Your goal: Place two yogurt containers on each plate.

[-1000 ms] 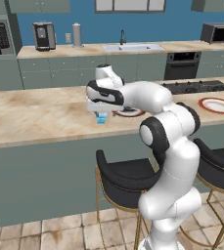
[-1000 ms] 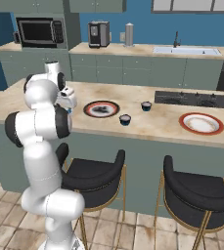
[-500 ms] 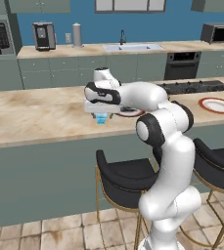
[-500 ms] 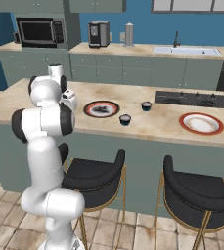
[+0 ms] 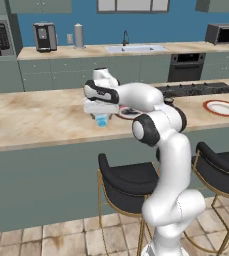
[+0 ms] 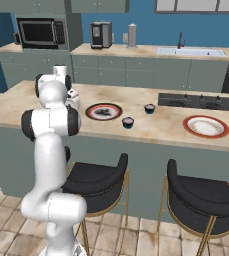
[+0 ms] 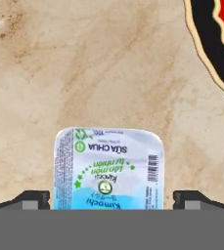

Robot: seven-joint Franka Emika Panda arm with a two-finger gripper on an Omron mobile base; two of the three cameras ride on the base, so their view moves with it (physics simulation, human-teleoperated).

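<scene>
While one blue cup (image 7: 108, 168) (between claw (image 7: 111, 199) tips) sits, two plates (image 6: 104, 111) wait.

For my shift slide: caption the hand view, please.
Open claw straddling the light blue yogurt cup on the marble counter, dark-edged plate nearby.

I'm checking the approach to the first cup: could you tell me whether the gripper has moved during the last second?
Yes. The gripper has sunk toward the counter, closing on the light blue yogurt cup beside the dark-edged plate.
</scene>
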